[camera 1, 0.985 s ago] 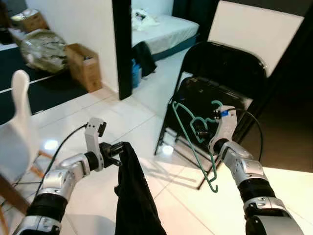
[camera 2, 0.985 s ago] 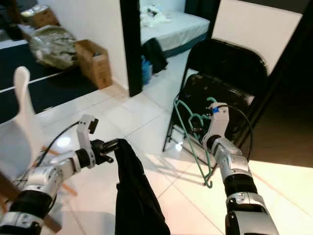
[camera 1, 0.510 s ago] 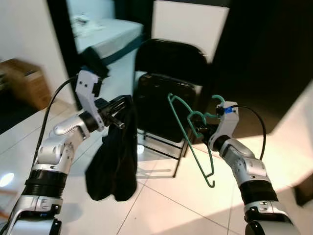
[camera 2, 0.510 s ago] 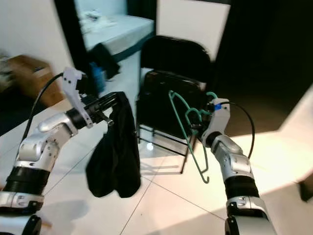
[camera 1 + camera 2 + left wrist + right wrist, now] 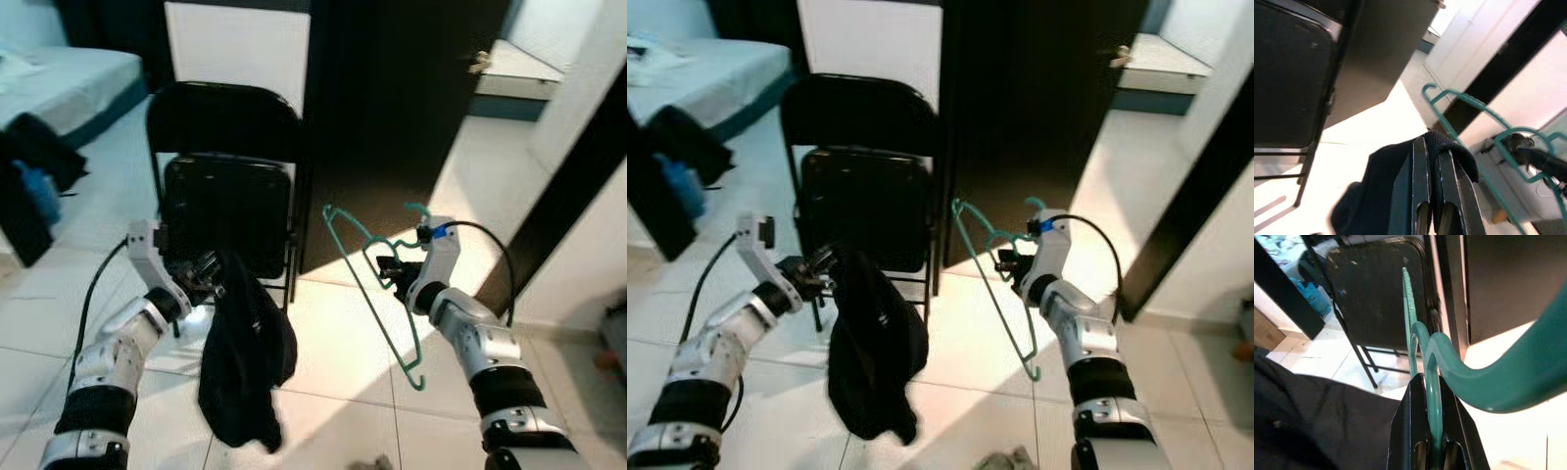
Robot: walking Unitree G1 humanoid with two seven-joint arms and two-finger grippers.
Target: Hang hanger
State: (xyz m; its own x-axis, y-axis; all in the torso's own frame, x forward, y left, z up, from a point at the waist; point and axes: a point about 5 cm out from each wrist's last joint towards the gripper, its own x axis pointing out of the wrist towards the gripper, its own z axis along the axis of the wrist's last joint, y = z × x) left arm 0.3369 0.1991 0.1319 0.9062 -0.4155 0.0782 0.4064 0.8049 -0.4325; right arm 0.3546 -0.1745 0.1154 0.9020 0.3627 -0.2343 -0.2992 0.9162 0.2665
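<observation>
My right gripper [image 5: 390,272] is closed on the green hanger [image 5: 377,284], and its two black fingers [image 5: 1409,431] press the thin bar from both sides near the neck. I hold the hanger in the air to the right of the black folding chair [image 5: 223,186], in front of the dark doorway [image 5: 402,108]. Its hook [image 5: 418,210] points up, and one long arm of it hangs down toward the white tiled floor [image 5: 333,362]. My left gripper [image 5: 208,277] is closed on a black garment [image 5: 245,357]. The cloth is folded over my fingers [image 5: 1420,176] and hangs down in a loose bunch, in front of the chair and a little to its right. The garment and the hanger are near each other but apart. To the left of the chair there is a bed [image 5: 59,78] with a light cover.
</observation>
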